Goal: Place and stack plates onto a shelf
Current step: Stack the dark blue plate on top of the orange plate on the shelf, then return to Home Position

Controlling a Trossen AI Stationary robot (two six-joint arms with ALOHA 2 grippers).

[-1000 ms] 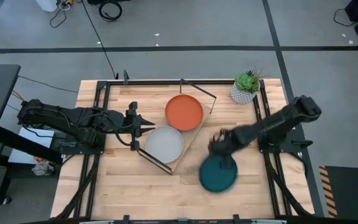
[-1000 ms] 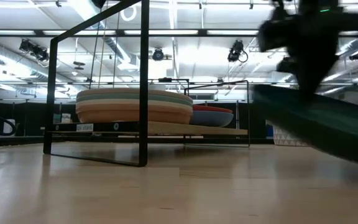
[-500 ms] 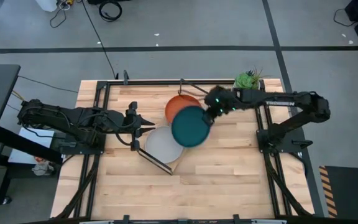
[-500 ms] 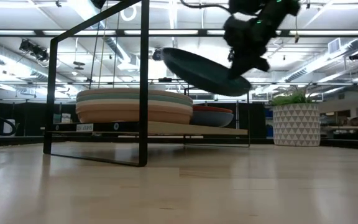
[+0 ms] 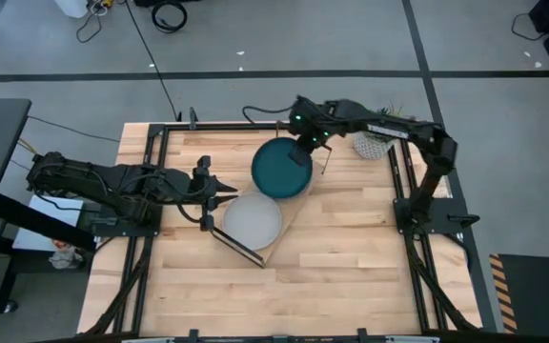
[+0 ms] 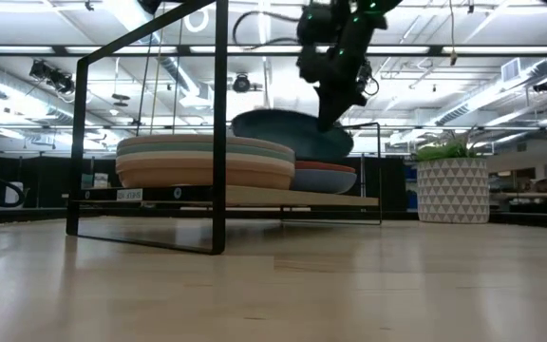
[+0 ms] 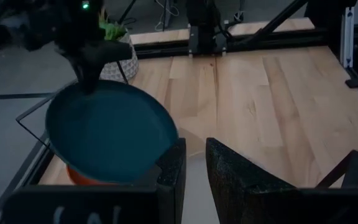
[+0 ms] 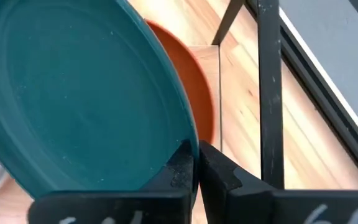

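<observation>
My right gripper [image 5: 305, 145] is shut on the dark teal plate [image 5: 281, 169], which it holds over the orange plate [image 6: 326, 178] at the far end of the shelf [image 6: 254, 197]. The orange plate's rim shows past the teal one in the right wrist view [image 8: 201, 93]. A stack of several plates [image 6: 205, 161], a pale grey one [image 5: 253, 221] on top, rests on the shelf's near end. My left gripper [image 5: 219, 191] waits at the shelf's left side, its fingers a little apart and empty. My right gripper pinches the teal plate's rim [image 8: 182, 146] between its two fingers, on the plate's far right side. The fingers come from above and from the table's right, slanting down. The plate sits a little tilted, close over the orange plate; whether they touch, I cannot tell.
A potted plant [image 5: 377, 133] in a white patterned pot [image 6: 452, 185] stands at the table's far right, beside my right arm. The shelf's black wire frames [image 6: 218, 123] rise at its two ends. Bare wooden tabletop [image 5: 351, 257] lies toward the near and right edges.
My right gripper has carried the teal plate from low over the table's near right part up and toward the far left, then down over the orange plate. The plate, steeply tilted on the way, is now nearly level.
</observation>
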